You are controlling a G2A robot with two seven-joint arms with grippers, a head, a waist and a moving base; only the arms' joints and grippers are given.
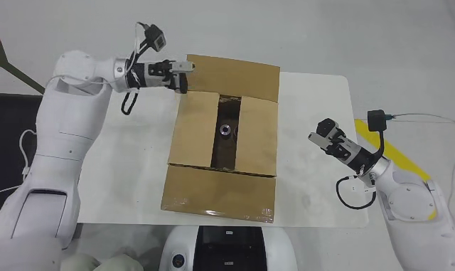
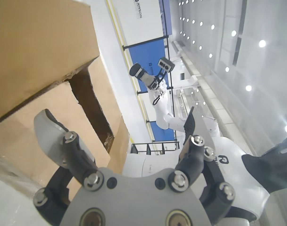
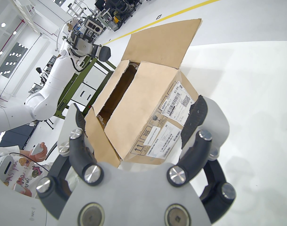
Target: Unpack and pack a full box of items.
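Left tool (image 2: 118,121) sits spread open and empty just beside the far left corner of the cardboard box (image 1: 257,136) in the middle of the tabletop (image 1: 313,100), and the right tool (image 3: 137,108) is open too, well apart on its other side.

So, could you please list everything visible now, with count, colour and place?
cardboard box: one, brown, middle of the table, outer flaps open, inner flaps nearly shut with a gap
round item: one, greyish, inside the box, seen through the gap
labels: several, white, on one box side
table: one, white, under the box
left hand: one, grey and black, open, at the box's far left corner
right hand: one, grey and black, open, over the table's right side, apart from the box
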